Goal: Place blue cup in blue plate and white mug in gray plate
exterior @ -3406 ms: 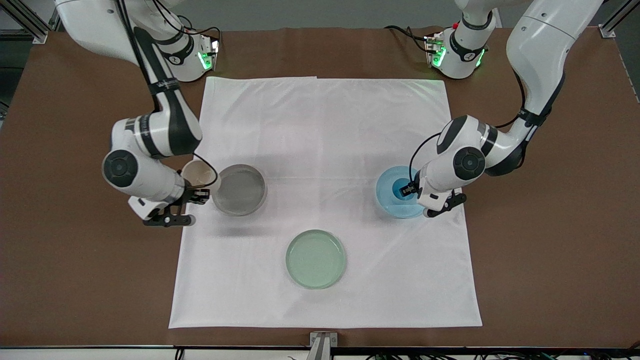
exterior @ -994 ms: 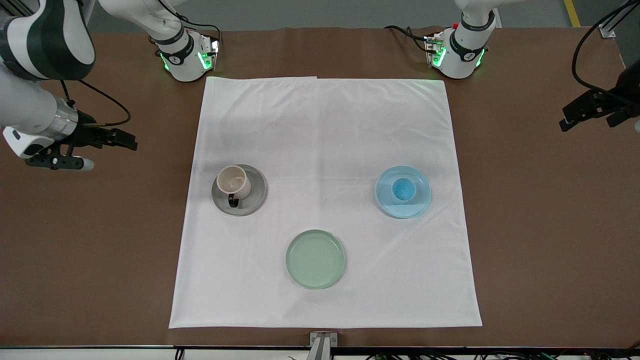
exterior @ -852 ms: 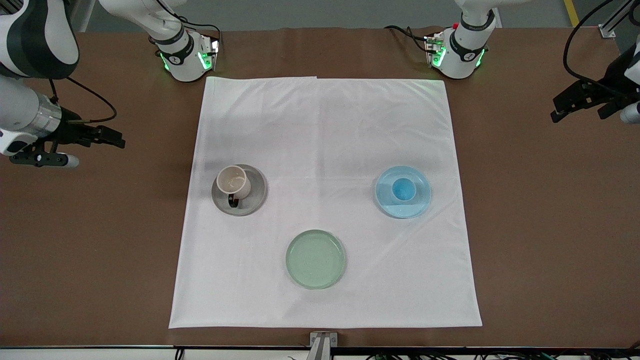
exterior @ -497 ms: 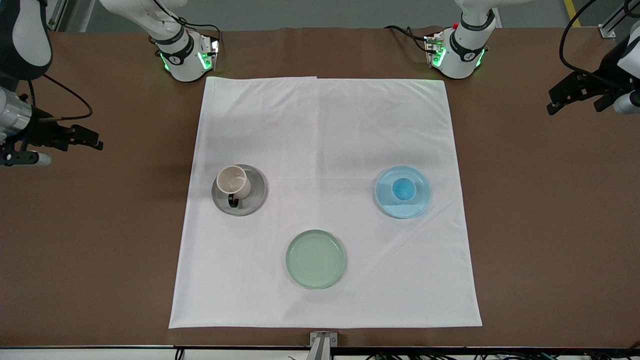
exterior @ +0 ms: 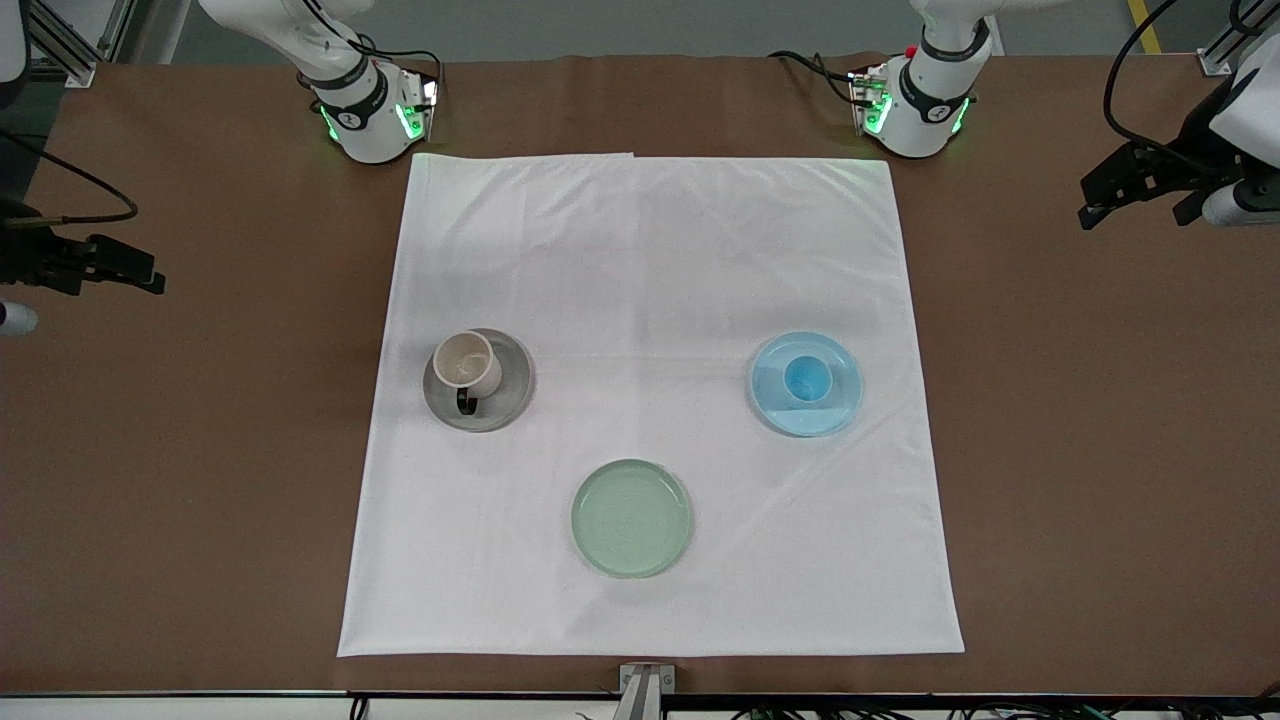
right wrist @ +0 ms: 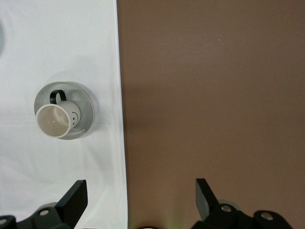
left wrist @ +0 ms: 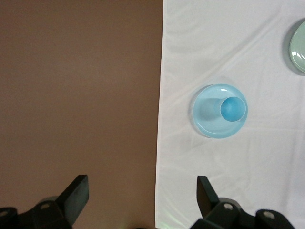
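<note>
The right gripper (exterior: 80,270) hangs over bare brown table (exterior: 200,500) at the right arm's end, well clear of the white cloth (exterior: 640,300); its jaws stand wide apart and hold nothing, and in the right wrist view its two dark fingertips (right wrist: 76,198) frame empty tabletop and the cloth's edge. Only the tip of that arm shows at the border of the front view, pointing almost straight down, high above the surface. On the cloth toward that end sits the gray plate (exterior: 510,395), with the white mug (exterior: 467,362) standing upright in it, its black handle turned toward the front camera. Nearer the front camera, in the middle of the cloth, lies a pale green plate (exterior: 631,518) with nothing in it. Toward the left arm's end sits the blue plate (exterior: 835,410), and the blue cup (exterior: 806,379) stands upright in it, close to its centre. The left gripper (exterior: 1140,190) hovers over bare table at the left arm's end, off the cloth, its jaws also spread wide and empty, as the left wrist view shows with its fingertips (left wrist: 206,193) well apart. Wide stretches of open tabletop lie on both sides of the cloth.
</note>
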{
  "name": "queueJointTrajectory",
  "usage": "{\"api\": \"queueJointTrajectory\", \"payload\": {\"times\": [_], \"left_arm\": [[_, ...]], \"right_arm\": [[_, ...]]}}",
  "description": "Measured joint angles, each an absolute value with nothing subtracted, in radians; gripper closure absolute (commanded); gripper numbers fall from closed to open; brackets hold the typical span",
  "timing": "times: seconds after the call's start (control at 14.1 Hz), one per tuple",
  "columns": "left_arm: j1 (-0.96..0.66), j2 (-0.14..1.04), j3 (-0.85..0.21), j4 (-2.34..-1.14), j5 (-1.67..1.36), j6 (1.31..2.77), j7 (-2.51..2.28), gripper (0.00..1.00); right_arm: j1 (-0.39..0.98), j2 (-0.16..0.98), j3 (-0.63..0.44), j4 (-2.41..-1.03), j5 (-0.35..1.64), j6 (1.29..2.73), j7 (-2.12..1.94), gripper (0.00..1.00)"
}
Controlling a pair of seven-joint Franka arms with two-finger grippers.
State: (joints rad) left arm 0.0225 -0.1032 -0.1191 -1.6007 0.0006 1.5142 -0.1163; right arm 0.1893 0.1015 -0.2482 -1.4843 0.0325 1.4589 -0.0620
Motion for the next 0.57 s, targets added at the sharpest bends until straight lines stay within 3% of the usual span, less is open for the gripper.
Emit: {"api": "queueJointTrajectory", "payload": {"times": [0.57], "left_arm": [[0.022, -0.088, -0.119, -1.602, 0.001, 1.523, -0.116, 0.00]], "right_arm": [[0.199, 0.057, -0.253, -1.463, 0.025, 1.461, -0.056, 0.00]]}}
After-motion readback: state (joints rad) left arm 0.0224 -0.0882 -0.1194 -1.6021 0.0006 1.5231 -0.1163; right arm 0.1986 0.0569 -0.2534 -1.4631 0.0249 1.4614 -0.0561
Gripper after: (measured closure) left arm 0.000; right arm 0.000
